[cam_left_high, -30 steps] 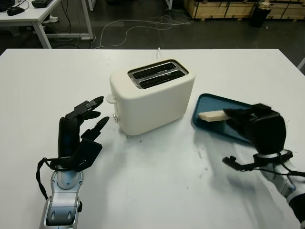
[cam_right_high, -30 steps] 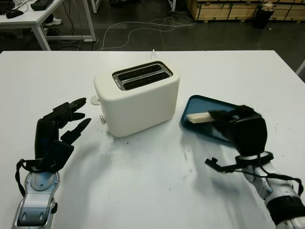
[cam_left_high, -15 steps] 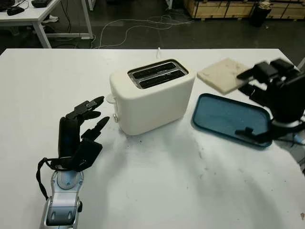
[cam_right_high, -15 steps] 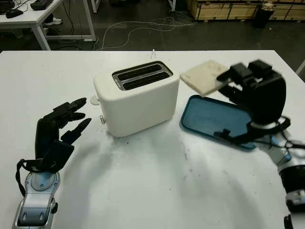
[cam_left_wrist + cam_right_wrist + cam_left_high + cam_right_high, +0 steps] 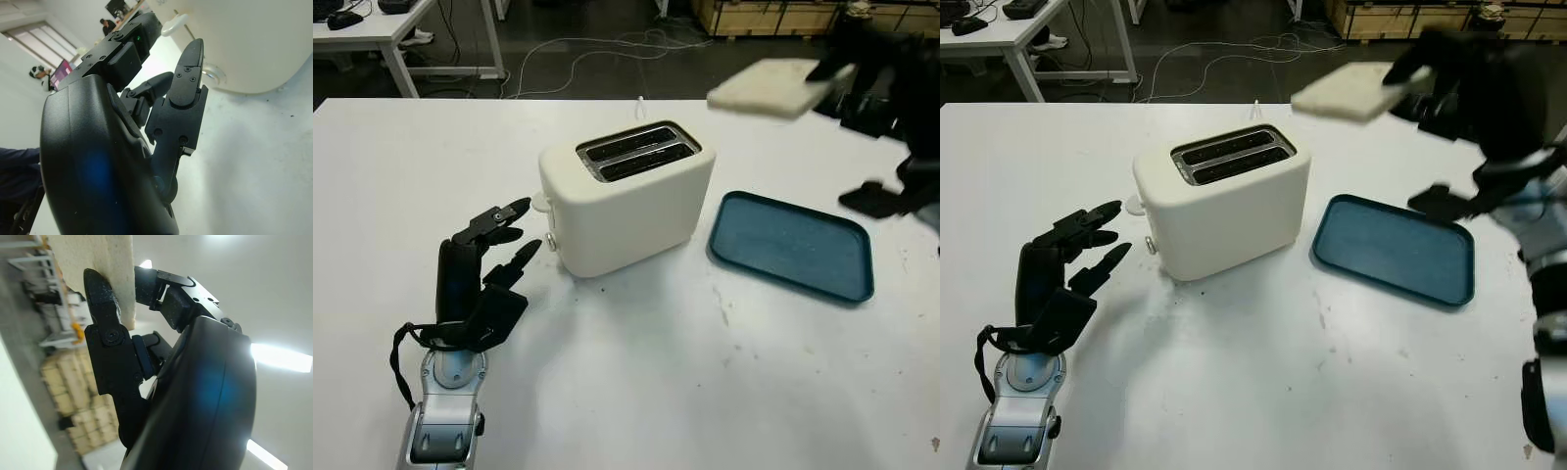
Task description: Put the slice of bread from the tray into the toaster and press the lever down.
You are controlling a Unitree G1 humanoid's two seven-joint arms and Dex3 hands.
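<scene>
Bench (image 5: 626,392): white top, carrying the toaster, the tray and the left arm.

Toaster (image 5: 626,206): cream body, standing upright near the bench's middle, two slots (image 5: 636,154) facing up, both showing dark and unfilled. Lever (image 5: 541,203) sitting high on the end facing the left hand; a round knob (image 5: 549,245) showing below it.

Tray (image 5: 791,245): blue, flat on the bench just to the right of the toaster, nothing lying in it.

Bread (image 5: 771,87): one pale slice, being held in the air, lying roughly flat, above and to the right of the toaster, well above the tray's far end and clear of the slots.

Right hand (image 5: 1449,83): raised high at the right, gripping the bread by its right edge; in the right wrist view a finger (image 5: 105,328) is pressing against the slice's side with the other digits bearing on it from the opposite face.

Left hand (image 5: 475,269): holding nothing, fingers extended and pointing toward the toaster's lever end, standing near it without touching; forearm lying along the bench at the lower left.

Background: dark floor with a white cable (image 5: 597,49) trailing behind the bench, a second white table (image 5: 382,29) at far left, wooden crates (image 5: 773,15) at far right.
</scene>
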